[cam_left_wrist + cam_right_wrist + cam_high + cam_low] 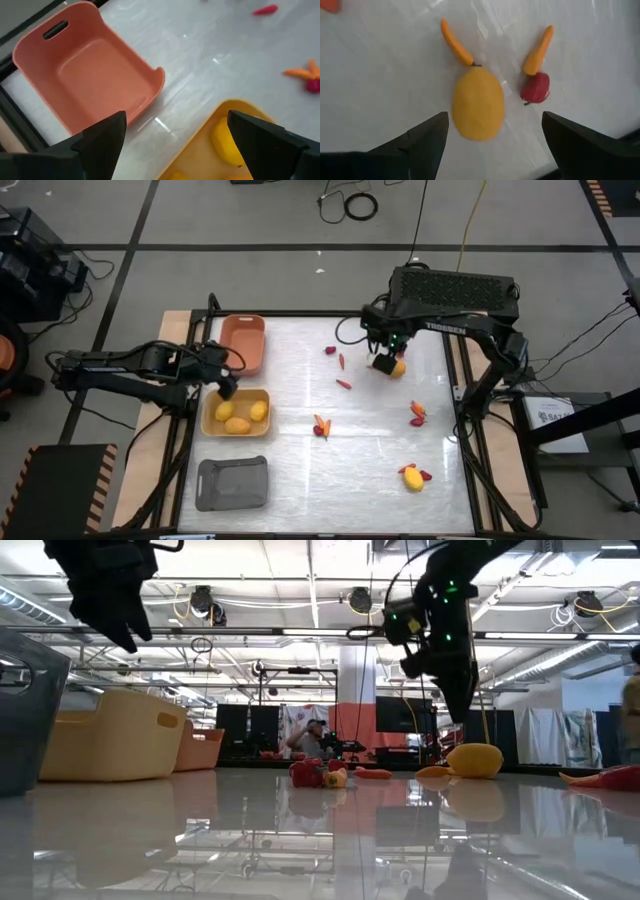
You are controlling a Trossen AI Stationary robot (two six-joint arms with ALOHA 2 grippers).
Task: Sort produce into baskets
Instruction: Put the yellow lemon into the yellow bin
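Produce in play: a yellow fruit (478, 104) lies on the table (380, 442) straight below the right gripper, with an orange stick (456, 43) touching its top end; a second orange stick (539, 50) and a red berry (535, 88) lie just beside it.
Right gripper (385, 363): hangs above that fruit at the table's far side, fingers spread wide and holding nothing; in the right wrist view the fruit sits in the gap between them.
Yellow basket (208, 414): at the table's left side, holding three yellow fruits; one of them (227, 145) shows in the left wrist view.
Left gripper (226, 387): over the far edge of the yellow basket, between it and the salmon one, fingers spread and empty.
Salmon basket (90, 75): just beyond the yellow basket, near the far left corner, empty, with a slot handle in its end wall.
Grey basket (232, 482): nearer than the yellow one, at the near left corner.
Other produce: red pieces (337, 360) near the far middle; an orange and red cluster (321, 425) at the centre; another cluster (417, 414) toward the right; a fruit with red bits (413, 478) near the right front.
Room: a person shows far behind the table in the low view.
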